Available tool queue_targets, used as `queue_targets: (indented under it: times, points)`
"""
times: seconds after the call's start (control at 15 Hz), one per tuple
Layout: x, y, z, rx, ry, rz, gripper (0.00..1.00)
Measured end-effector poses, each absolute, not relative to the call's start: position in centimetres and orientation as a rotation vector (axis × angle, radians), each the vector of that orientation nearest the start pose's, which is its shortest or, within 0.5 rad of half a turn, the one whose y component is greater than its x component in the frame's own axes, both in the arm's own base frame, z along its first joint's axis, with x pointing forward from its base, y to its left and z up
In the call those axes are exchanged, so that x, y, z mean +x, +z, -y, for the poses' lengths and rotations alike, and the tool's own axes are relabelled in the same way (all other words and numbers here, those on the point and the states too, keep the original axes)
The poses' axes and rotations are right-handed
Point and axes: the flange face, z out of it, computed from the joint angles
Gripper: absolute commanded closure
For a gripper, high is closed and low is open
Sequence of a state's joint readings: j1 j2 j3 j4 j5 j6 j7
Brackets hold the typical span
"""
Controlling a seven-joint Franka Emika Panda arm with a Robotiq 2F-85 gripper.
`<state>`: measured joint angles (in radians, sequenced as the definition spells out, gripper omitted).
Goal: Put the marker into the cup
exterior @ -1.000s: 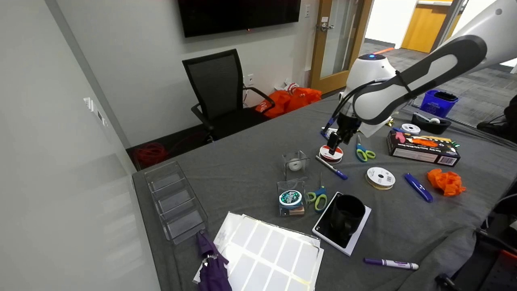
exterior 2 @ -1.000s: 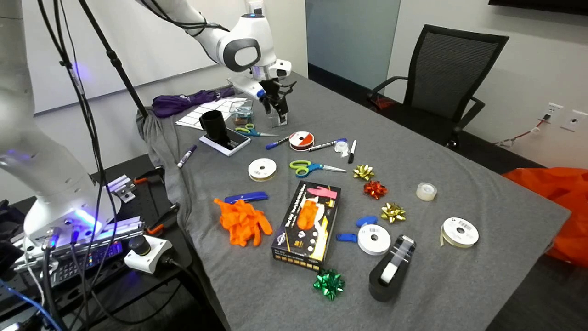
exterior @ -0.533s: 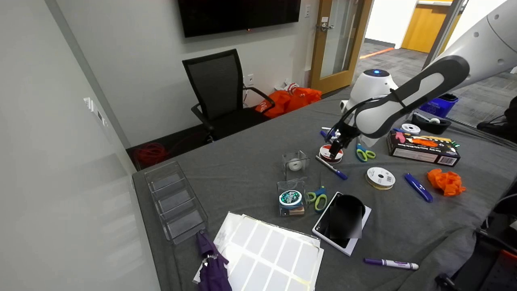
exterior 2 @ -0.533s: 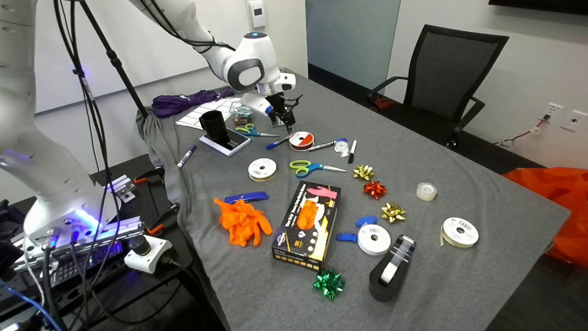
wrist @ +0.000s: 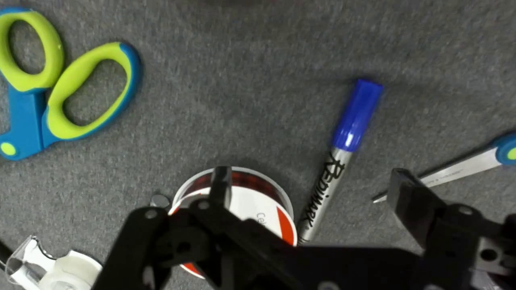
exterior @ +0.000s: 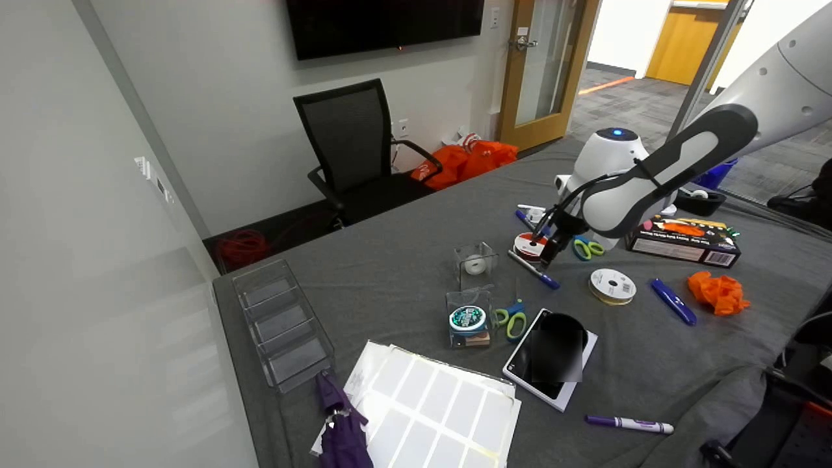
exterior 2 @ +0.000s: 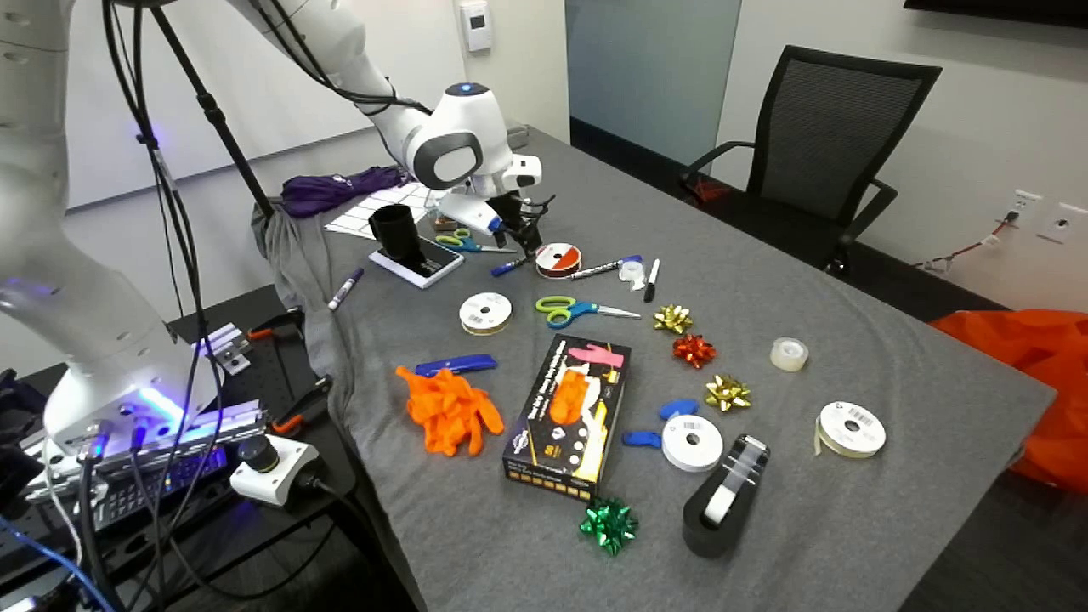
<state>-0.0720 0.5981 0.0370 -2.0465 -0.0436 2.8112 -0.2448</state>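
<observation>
A silver marker with a blue cap (wrist: pixel 338 157) lies on the grey cloth; it also shows in both exterior views (exterior: pixel 528 264) (exterior 2: pixel 507 267). My gripper (wrist: pixel 312 181) is open and empty, low over this marker, which lies between its fingertips in the wrist view. One finger is over a ribbon roll with a red and white label (wrist: pixel 258 201) beside the marker. The gripper also shows in both exterior views (exterior: pixel 547 257) (exterior 2: pixel 525 242). A small see-through container (exterior: pixel 487 278) stands left of the marker with a white roll showing through it.
A black mug (exterior: pixel 565 331) stands on a flat white-edged box (exterior: pixel 572 390). A clear box with a teal-rimmed tin (exterior: pixel 468 318) and scissors (exterior: pixel 517 325) are near it. Other scissors (wrist: pixel 96 92), a glove box (exterior 2: pixel 569 416), a purple marker (exterior: pixel 629 424) and ribbon rolls are around.
My gripper has come down to just above the blue-capped marker and shifted a little rightward in an exterior view. The marker, rolls and containers have not moved.
</observation>
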Motion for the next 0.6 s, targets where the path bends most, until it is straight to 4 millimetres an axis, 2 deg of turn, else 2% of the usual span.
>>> queue_targets:
  times: [0.47,0.53,0.6]
  points:
    - [60.2,13.7,0.6,-3.088,-0.35,0.381,0.0]
    - [60.2,13.4,0.4,-3.083,-0.365,0.384,0.25]
    - [60.1,13.0,0.2,-3.079,-0.378,0.387,0.27]
